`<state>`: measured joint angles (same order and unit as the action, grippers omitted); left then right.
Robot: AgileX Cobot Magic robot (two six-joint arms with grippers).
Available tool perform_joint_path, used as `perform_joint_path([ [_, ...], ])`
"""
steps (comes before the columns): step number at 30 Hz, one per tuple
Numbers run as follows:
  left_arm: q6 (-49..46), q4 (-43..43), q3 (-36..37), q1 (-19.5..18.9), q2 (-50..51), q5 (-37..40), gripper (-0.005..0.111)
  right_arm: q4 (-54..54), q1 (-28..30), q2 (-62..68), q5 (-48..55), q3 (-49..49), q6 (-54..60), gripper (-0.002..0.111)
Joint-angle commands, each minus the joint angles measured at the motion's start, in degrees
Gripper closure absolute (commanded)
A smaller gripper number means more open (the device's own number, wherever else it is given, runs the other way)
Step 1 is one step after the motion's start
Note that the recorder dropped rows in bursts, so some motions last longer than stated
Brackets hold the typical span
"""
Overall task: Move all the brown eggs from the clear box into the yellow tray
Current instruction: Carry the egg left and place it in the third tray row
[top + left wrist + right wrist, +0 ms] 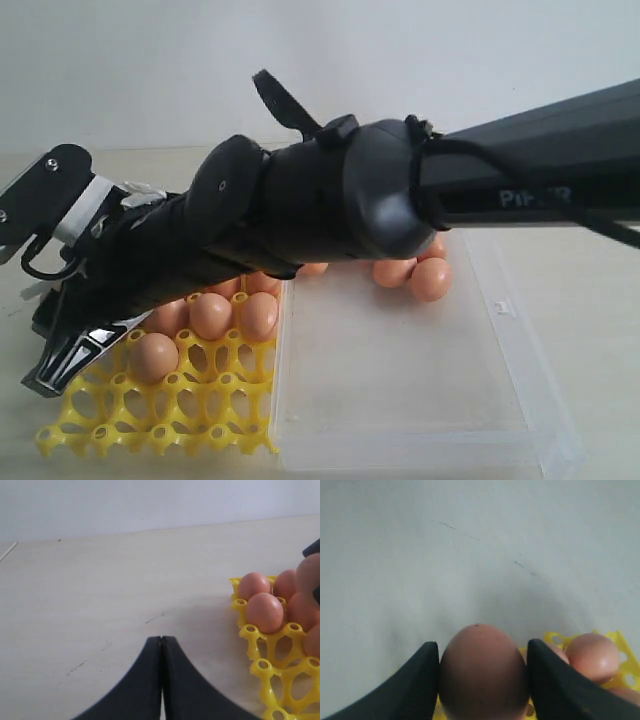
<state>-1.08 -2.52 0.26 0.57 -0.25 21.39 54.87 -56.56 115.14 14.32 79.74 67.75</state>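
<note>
- The yellow tray (150,425) lies at the near left of the desk (100,580), just beside the clear box (400,380) on its right. Whether the two touch I cannot tell.
- Several brown eggs (153,357) sit in the tray's middle and farther cups. Each stands on end with its long axis upright and a rounded end pointing up.
- The left hand (161,642) is held well above bare desk near the tray's left edge. It is clenched on nothing, its two fingers (140,680) pressed flat together.
- The right arm (500,170) reaches across from the right, over the box, to the tray's left side.
- The right hand (482,644) is grasping one brown egg (482,675), one finger on each flank. The egg's long axis seems to run along the fingers, and one end points out just past the fingertips. Tray cups and seated eggs show below and beside it.
- Farthest back, a few more eggs (425,278) lie close together against the box's far side, partly hidden by the arm. Their direction is hard to read.
</note>
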Motion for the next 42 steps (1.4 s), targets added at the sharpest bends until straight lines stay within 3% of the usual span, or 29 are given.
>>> perform_joint_path([
  [1, -0.17, -0.17, -0.26, -0.15, 0.25, -0.05, 0.107, 9.14, -0.34, 2.11, -2.42, -0.03, 5.89, 0.108],
  [6, -0.17, -0.17, -0.26, -0.15, 0.25, -0.05, 0.107, 32.02, -0.34, 5.47, -0.23, -0.03, 26.05, 0.108],
  [10, -0.17, -0.17, -0.26, -0.15, 0.25, -0.05, 0.107, 24.79, -0.34, 4.67, 3.81, -0.03, 27.81, 0.108],
  [13, -0.17, -0.17, -0.26, -0.15, 0.25, -0.05, 0.107, 17.26, -0.78, 1.45, -5.3, -0.03, 18.98, 0.108],
  [16, -0.17, -0.17, -0.26, -0.15, 0.25, -0.05, 0.107, -0.59, 0.6, -1.22, -5.55, -0.94, -0.12, 0.108],
  [17, -0.17, -0.17, -0.26, -0.15, 0.25, -0.05, 0.107, -10.16, 0.71, -2.09, -8.44, -2.81, -11.86, 0.108],
  [24, -0.17, -0.17, -0.26, -0.15, 0.25, -0.05, 0.107, -41.26, 0.71, -2.6, -23.69, -11.46, -55.35, 0.108],
  [30, -0.17, -0.17, -0.26, -0.15, 0.25, -0.05, 0.107, -64.54, 0.71, -2.34, -39.93, -15.46, -85.84, 0.108],
  [36, -0.26, -0.17, -0.26, -0.15, 0.25, -0.05, 0.107, -76.75, 0.71, 0.38, -46.88, -15.46, -100.63, 0.108],
  [42, -0.26, -0.17, -0.26, -0.15, 0.25, -0.05, 0.107, -80.07, 0.71, 3.65, -49.63, -15.46, -103.27, 0.108],
])
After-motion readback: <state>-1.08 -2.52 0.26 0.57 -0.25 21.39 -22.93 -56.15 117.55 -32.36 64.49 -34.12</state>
